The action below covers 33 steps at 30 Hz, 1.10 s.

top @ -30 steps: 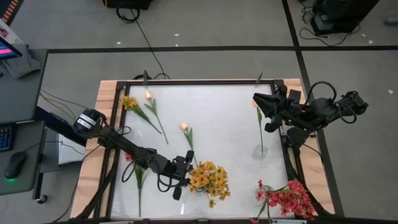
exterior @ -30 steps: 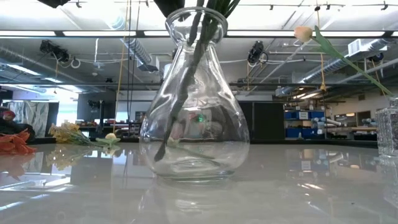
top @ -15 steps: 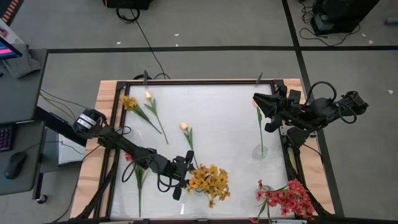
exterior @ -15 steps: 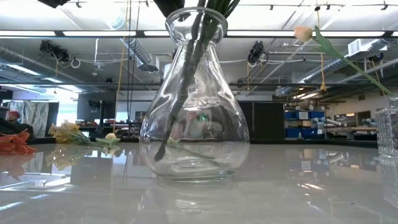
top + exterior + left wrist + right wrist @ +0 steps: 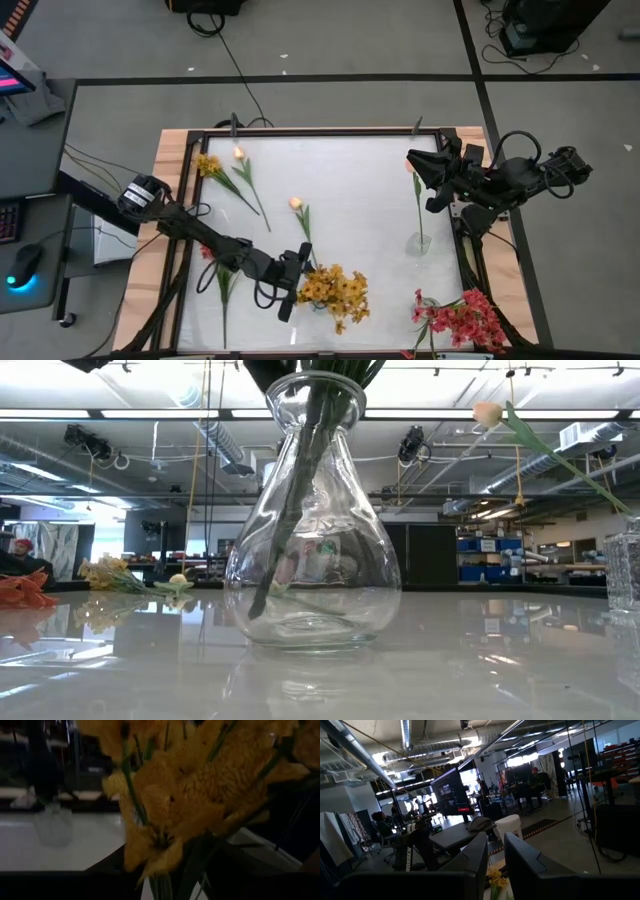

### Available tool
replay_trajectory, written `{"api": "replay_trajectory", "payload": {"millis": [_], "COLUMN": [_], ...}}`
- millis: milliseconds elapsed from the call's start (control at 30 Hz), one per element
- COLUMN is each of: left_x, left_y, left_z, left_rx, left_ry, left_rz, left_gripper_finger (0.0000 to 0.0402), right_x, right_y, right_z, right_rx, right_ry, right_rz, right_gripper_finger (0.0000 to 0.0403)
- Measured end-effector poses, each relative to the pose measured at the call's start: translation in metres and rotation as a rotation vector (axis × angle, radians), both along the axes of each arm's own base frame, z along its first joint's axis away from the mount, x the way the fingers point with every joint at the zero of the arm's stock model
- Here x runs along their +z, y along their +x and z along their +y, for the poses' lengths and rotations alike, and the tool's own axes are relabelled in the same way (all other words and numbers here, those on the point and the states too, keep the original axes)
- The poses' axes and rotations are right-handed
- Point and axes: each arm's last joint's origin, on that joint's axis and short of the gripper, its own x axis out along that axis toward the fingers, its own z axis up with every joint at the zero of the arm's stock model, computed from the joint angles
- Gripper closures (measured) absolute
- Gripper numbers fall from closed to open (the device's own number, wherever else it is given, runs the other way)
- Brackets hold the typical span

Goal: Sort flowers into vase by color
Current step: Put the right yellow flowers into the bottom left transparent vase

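— Where was my left gripper (image 5: 297, 286)?

— Beside the bushy yellow-orange flower cluster (image 5: 335, 292), whose green stems stood in the clear bulbous glass vase (image 5: 312, 520). Its fingers stood partway open, but I couldn't tell whether they gripped anything.

— And the right gripper (image 5: 432, 173)?

— Parked above the table's far right corner, fingers nearly together, holding nothing; a pale peach bud's stem (image 5: 417, 205) stood in a small glass vase just beside it.

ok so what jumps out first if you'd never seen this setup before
The bushy yellow-orange bunch standing in the clear vase at the table's near edge, with the left gripper right beside it. Then the red-pink bunch in the near right corner, and the right gripper waiting over the far right side.
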Motion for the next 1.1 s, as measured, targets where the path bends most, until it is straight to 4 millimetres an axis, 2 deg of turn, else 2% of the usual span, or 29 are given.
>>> {"api": "replay_trajectory", "payload": {"millis": [100,433,600,800,1100], "left_x": [-0.002,0.022,0.026,0.015,0.009], "left_y": [-0.002,-0.016,-0.025,-0.038,-0.042], "left_z": [0.001,0.009,0.012,0.01,0.012], "left_rx": [0.002,0.0,-0.016,-0.042,-0.031], "left_ry": [0.011,0.021,0.049,0.077,0.083], "left_rz": [0.061,0.072,0.146,0.337,0.423], "left_gripper_finger": [0.0207,0.0186,0.0186,0.0186,0.0186], "right_x": [0.0,0.0,0.0,0.0,0.0], "right_y": [0.0,0.0,0.0,0.0,0.0], "right_z": [0.0,0.0,0.0,0.0,0.0], "right_rx": [0.0,0.0,0.0,0.0,0.0], "right_ry": [0.0,0.0,0.0,0.0,0.0], "right_rz": [0.0,0.0,0.001,0.001,0.001], "right_gripper_finger": [0.0328,0.0328,0.0328,0.0328,0.0328]}}
